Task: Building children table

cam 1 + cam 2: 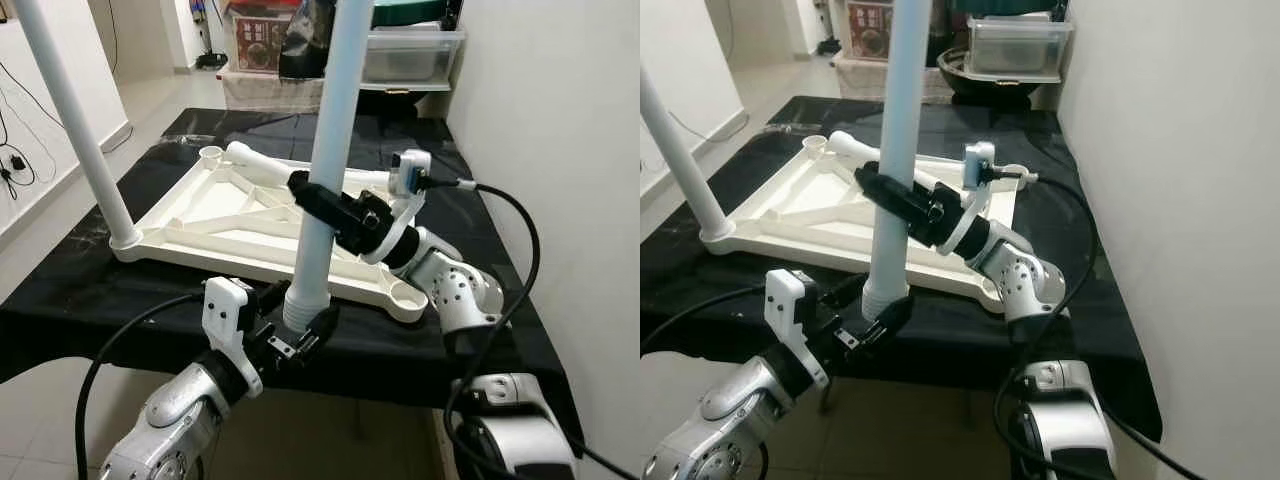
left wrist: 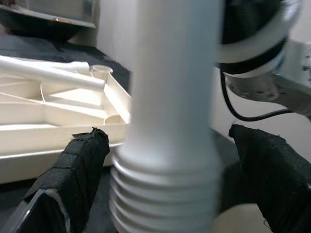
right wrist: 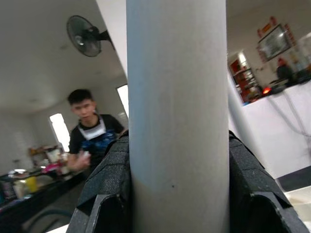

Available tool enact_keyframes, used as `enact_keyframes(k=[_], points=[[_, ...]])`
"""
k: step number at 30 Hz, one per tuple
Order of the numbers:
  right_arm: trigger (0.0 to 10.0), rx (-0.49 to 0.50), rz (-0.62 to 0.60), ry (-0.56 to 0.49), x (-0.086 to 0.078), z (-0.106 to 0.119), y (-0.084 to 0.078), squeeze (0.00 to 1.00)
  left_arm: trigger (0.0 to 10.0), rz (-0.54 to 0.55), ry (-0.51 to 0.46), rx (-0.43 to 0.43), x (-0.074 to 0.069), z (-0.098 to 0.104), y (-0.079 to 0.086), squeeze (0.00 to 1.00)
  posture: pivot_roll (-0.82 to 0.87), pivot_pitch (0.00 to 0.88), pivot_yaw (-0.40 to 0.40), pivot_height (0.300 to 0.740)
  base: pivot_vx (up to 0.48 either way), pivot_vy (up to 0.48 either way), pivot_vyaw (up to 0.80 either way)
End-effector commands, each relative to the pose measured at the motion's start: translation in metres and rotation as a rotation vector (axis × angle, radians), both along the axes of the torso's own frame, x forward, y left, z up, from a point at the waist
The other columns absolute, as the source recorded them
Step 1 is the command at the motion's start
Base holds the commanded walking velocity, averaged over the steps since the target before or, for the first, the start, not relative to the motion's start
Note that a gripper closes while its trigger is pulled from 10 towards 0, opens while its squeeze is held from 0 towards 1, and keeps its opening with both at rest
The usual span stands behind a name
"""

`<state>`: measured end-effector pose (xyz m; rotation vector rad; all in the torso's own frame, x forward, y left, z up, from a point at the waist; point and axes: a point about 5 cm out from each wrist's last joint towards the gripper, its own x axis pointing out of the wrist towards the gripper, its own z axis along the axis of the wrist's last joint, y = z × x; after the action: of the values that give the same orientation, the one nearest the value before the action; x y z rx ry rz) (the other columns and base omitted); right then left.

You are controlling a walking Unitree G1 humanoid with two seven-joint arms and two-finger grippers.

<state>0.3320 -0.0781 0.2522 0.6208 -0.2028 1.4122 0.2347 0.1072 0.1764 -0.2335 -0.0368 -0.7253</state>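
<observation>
table leg (image 1: 335, 120) pale blue | tabletop (image 1: 250, 215) cream (black cloth (image 1: 90, 290))

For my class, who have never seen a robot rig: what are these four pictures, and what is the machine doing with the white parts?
Two pictures come from the robot's head, two from cameras on its wrists. On a black-covered table lies an upturned white tabletop, with one leg standing in a corner and another lying across it. The right hand is shut around an upright white leg. The left hand sits open around that leg's threaded lower end, not touching it. A person shows in the right wrist picture's background.
</observation>
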Motion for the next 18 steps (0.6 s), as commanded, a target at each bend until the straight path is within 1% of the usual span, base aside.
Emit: enact_keyframes(k=[1, 3, 5, 8, 10, 11, 12, 18], points=[[0.0, 0.008, 0.022, -0.020, -0.003, 0.007, 0.003, 0.00, 10.0, -0.011, 0.026, 0.004, 0.000, -0.004, 0.001, 0.00, 0.11, 0.023, -0.027, 0.740, 0.000, 0.000, 0.00], [0.0, 0.002, 0.062, -0.005, -0.015, 0.005, 0.008, 0.00, 10.0, -0.013, 0.057, 0.015, 0.002, -0.010, 0.006, 0.00, 0.11, 0.022, -0.028, 0.740, 0.000, 0.000, 0.00], [0.0, 0.002, 0.062, -0.005, -0.015, 0.005, 0.008, 0.00, 10.0, -0.013, 0.057, 0.015, 0.002, -0.010, 0.006, 0.00, 0.11, 0.022, -0.028, 0.740, 0.000, 0.000, 0.00], [0.0, -0.004, 0.078, -0.003, -0.021, 0.005, 0.010, 0.00, 10.0, -0.026, 0.083, 0.010, 0.002, -0.012, 0.007, 0.00, 0.11, 0.022, -0.027, 0.740, 0.000, 0.000, 0.00], [0.0, -0.004, 0.078, -0.003, -0.021, 0.005, 0.010, 0.00, 10.0, -0.026, 0.083, 0.010, 0.002, -0.012, 0.007, 0.00, 0.11, 0.022, -0.027, 0.740, 0.000, 0.000, 0.00], [0.0, -0.004, 0.081, -0.003, -0.023, 0.005, 0.011, 0.00, 1.3, -0.031, 0.088, 0.009, 0.001, -0.013, 0.007, 0.00, 0.11, 0.022, -0.025, 0.740, 0.000, 0.000, 0.00], [0.0, -0.003, 0.085, -0.005, -0.025, 0.006, 0.011, 0.00, 0.0, -0.034, 0.090, 0.005, 0.001, -0.014, 0.007, 0.00, 0.11, 0.024, -0.025, 0.740, 0.000, 0.000, 0.00], [0.0, -0.002, 0.094, -0.001, -0.032, 0.008, 0.014, 0.00, 0.0, -0.038, 0.084, -0.009, 0.000, -0.013, 0.008, 0.00, 0.11, 0.022, -0.024, 0.740, 0.000, 0.000, 0.00]])
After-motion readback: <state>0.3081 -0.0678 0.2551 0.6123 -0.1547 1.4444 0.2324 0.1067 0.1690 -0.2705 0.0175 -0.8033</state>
